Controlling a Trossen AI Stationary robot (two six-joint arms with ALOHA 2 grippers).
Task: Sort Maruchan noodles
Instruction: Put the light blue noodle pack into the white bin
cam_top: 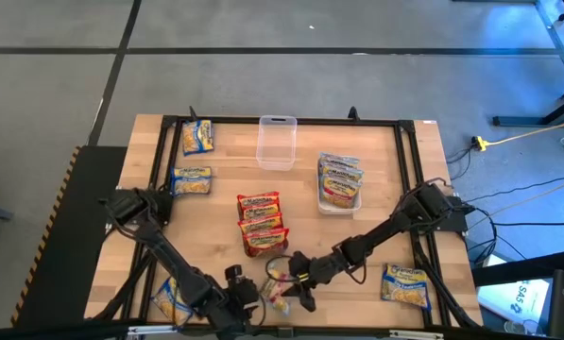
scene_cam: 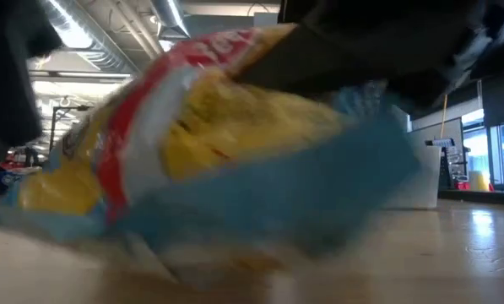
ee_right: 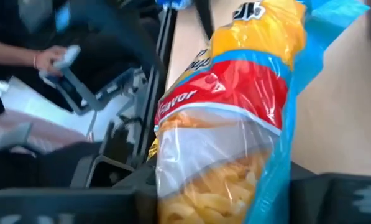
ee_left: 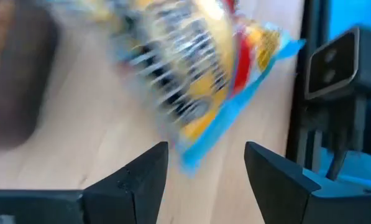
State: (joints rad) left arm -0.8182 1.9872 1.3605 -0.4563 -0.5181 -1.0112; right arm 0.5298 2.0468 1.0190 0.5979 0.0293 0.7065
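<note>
The blue-edged, red-banded noodle packet (ee_right: 235, 118) sits at the worktop's (cam_top: 395, 227) near edge, between the two arms, and the right claw (cam_top: 296, 280) is clenching around it. A sound grip probably means biting the packet's body, not its loose film edge, before lifting. The red stack (cam_top: 261, 223) lies just beyond, the tray of packets (cam_top: 341, 181) farther right. The left claw (ee_left: 204, 162) stands released beside the packet.
</note>
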